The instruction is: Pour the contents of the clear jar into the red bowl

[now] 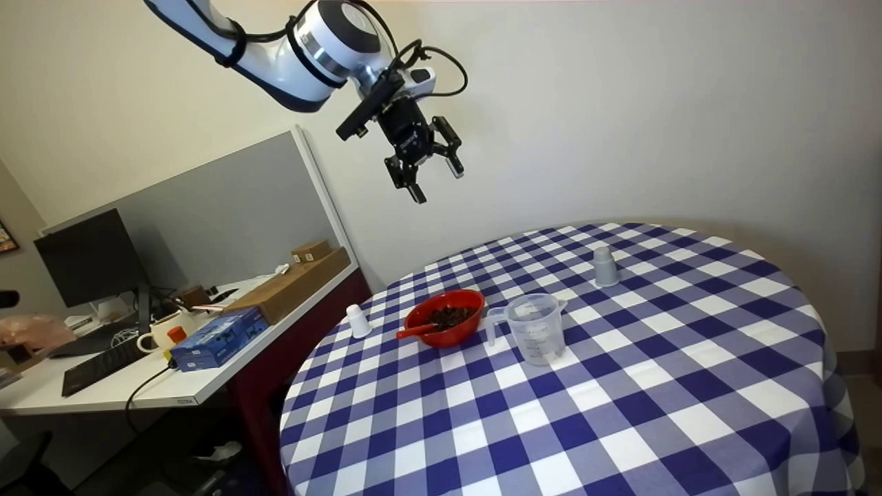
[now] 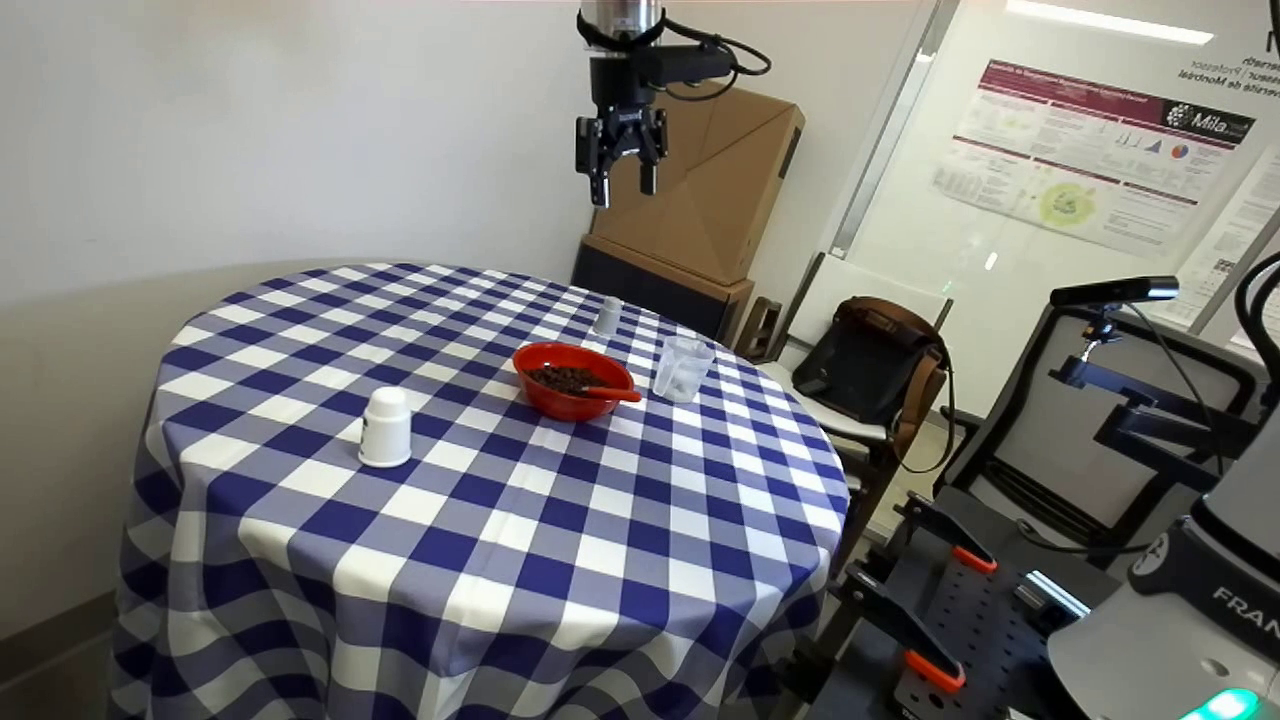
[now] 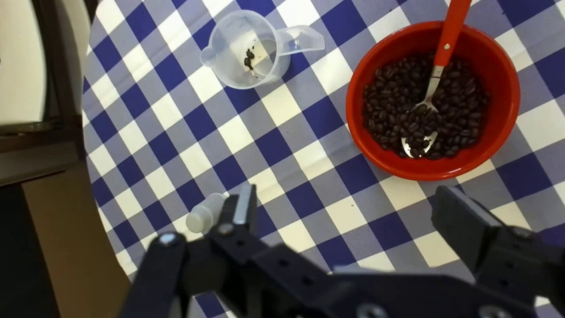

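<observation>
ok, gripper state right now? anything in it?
Gripper: open, holding nothing.

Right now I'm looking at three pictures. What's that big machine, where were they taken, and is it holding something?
That machine is a robot arm, with a two-fingered gripper at its end, like a hand. Two pictures look in from outside the robot; the close-up one comes from a camera on its wrist, facing down. On the checked tablecloth sits a red bowl with dark beans and a spoon in it. Beside it is a clear jar with only a few beans inside. A white container and a pale container stand nearby. The gripper hangs open above, holding nothing.
</observation>
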Controlling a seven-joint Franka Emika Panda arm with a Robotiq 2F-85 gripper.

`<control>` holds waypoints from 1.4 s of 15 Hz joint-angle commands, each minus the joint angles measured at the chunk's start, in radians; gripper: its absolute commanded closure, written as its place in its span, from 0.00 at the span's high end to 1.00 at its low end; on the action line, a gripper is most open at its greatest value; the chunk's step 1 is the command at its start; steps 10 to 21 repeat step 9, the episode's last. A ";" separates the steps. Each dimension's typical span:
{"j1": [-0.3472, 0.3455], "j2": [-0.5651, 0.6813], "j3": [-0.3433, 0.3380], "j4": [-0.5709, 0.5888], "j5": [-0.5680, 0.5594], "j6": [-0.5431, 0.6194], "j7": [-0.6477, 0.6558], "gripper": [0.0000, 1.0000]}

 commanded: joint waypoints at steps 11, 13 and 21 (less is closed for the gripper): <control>-0.053 -0.210 0.012 -0.334 0.081 0.128 -0.068 1.00; -0.053 -0.210 0.012 -0.334 0.081 0.128 -0.068 1.00; -0.053 -0.210 0.012 -0.334 0.081 0.128 -0.068 1.00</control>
